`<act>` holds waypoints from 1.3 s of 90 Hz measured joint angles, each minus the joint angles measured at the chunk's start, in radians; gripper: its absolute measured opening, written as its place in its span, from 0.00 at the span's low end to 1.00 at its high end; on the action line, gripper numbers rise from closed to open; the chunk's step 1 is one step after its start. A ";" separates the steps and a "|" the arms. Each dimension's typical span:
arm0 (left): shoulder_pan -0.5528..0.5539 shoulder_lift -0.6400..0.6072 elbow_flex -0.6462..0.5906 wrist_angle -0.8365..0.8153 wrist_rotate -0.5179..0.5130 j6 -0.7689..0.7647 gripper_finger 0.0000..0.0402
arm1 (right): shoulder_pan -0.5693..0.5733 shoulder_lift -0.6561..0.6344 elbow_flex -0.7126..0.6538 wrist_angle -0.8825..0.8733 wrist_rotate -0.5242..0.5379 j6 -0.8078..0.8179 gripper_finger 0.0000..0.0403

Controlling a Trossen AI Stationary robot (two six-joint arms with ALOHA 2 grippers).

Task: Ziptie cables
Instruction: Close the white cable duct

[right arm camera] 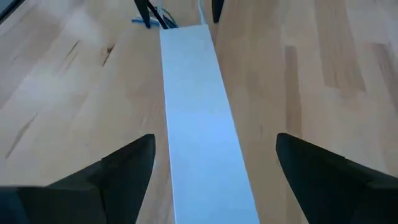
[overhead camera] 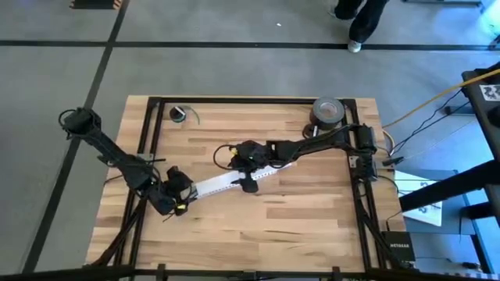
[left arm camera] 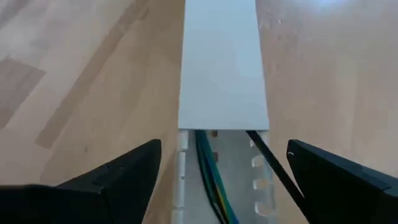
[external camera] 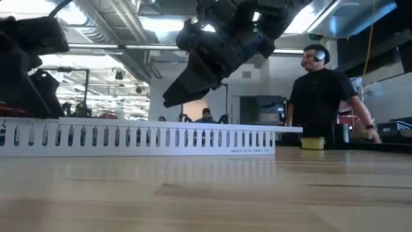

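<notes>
The left gripper (left arm camera: 217, 186) hangs with fingers spread wide at the open end of a white slotted cable duct (overhead camera: 226, 181), gripping nothing. Inside that open channel lie the cables (left arm camera: 210, 177), with the ziptie (left arm camera: 273, 171) slanting across the duct wall beside them. The right gripper (right arm camera: 214, 180), fingers likewise parted and empty, hovers over the duct's flat white lid (right arm camera: 202, 124) toward its other end. The duct lies slantwise mid-table on the pale wooden table (overhead camera: 297, 226). At two o'clock sits a grey tape roll (overhead camera: 328, 111). Beyond the table stands a person (external camera: 328, 96) wearing headphones, under bright ceiling lights.
</notes>
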 joint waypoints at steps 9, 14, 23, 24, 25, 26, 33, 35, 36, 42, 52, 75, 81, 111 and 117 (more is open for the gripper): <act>0.003 0.029 0.000 0.018 -0.001 0.000 0.77 | 0.000 0.011 0.001 0.007 0.000 0.000 0.80; 0.007 0.038 0.000 0.035 -0.002 0.000 0.76 | 0.000 0.019 0.001 0.020 0.000 0.000 0.80; 0.008 0.043 0.000 0.049 -0.004 0.000 0.75 | 0.000 0.022 0.002 0.018 0.010 0.002 0.80; 0.008 0.043 0.000 0.050 -0.004 0.000 0.75 | 0.000 0.022 0.002 0.018 0.012 0.002 0.80; 0.008 0.043 0.000 0.052 -0.004 0.001 0.75 | 0.000 0.023 0.002 0.018 0.013 0.002 0.80; 0.008 0.043 0.000 0.053 -0.004 0.000 0.75 | 0.000 0.023 0.002 0.018 0.016 0.002 0.80; 0.008 0.043 0.000 0.051 -0.004 -0.005 0.75 | 0.000 0.026 0.002 0.024 0.029 0.000 0.80; 0.008 0.043 0.000 0.051 -0.004 -0.005 0.75 | 0.000 0.028 0.002 0.022 0.031 0.000 0.80; 0.008 0.044 0.000 0.052 -0.004 -0.005 0.75 | 0.000 0.028 0.002 0.020 0.032 0.000 0.80; 0.008 0.044 0.000 0.051 -0.004 -0.006 0.75 | 0.000 0.036 0.001 0.021 0.032 0.000 0.80; 0.008 0.044 0.000 0.050 -0.004 -0.010 0.75 | 0.000 0.040 0.001 0.020 0.032 0.000 0.80; 0.008 0.044 0.000 0.049 -0.004 -0.022 0.74 | 0.001 0.048 0.001 0.024 0.015 0.000 0.80; 0.008 0.044 0.000 0.049 -0.004 -0.025 0.74 | 0.001 0.048 0.001 0.021 0.015 0.001 0.80; 0.008 0.044 0.000 0.041 -0.005 -0.026 0.60 | 0.001 0.048 0.001 0.020 0.015 0.002 0.80; 0.008 0.044 0.000 0.042 -0.005 -0.023 0.55 | 0.001 0.048 0.001 0.020 0.015 0.003 0.80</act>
